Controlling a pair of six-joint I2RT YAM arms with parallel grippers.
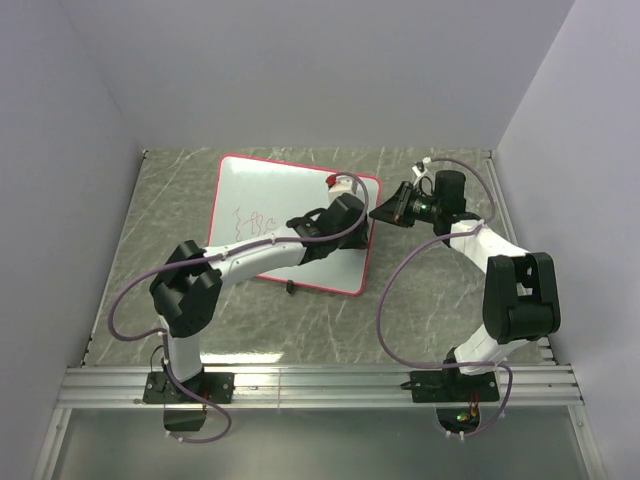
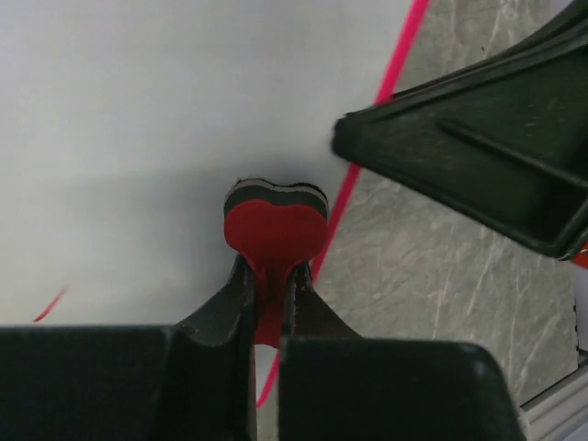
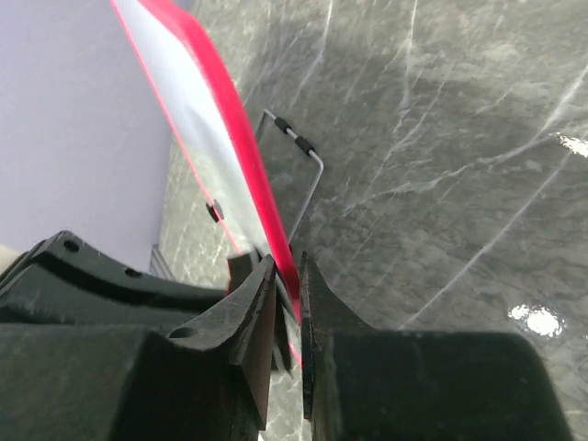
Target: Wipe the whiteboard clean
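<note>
Whiteboard stands propped at a tilt on the table, with red scribbles left of centre and not yet erased. Left gripper is clamped fully on a red heart-shaped eraser at the board's right edge. Right gripper, nearly closed, pinches the red frame on the right edge. Risks: the eraser is well apart from the marks (a long sweep is needed). Hard pressure could rock the propped board or pull the thin frame out of the right grip.
</note>
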